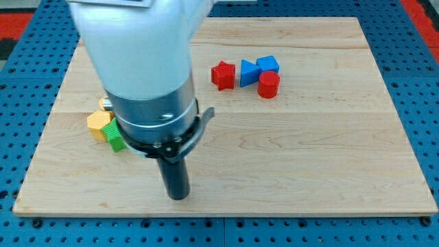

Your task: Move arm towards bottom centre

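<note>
My tip (pixel 178 196) rests on the wooden board (pixel 288 151) near the view's bottom, a little left of centre. No block touches it. To its upper left lie an orange hexagonal block (pixel 99 124), a green block (pixel 116 140) and a yellow block (pixel 105 103), the last two partly hidden by the arm (pixel 140 68). Far to the upper right sit a red star block (pixel 223 75), a blue triangular block (pixel 247 72), a blue cube (pixel 268 64) and a red cylinder (pixel 268 84), clustered together.
The board lies on a blue perforated table (pixel 20 89). The board's bottom edge (pixel 226 216) runs just below my tip.
</note>
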Controlling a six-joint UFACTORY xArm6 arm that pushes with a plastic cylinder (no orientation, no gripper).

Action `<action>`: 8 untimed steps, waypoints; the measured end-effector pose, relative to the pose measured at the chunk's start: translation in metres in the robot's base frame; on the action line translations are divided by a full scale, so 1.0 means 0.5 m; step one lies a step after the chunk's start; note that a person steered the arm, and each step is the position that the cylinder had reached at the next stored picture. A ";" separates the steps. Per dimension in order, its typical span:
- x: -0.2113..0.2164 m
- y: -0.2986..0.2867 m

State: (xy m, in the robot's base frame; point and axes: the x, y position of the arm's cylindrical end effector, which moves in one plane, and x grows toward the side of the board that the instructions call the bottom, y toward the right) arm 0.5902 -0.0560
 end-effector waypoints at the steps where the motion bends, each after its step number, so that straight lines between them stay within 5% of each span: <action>1: 0.000 0.006; 8: 0.000 0.046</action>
State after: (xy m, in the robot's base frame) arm 0.5902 -0.0329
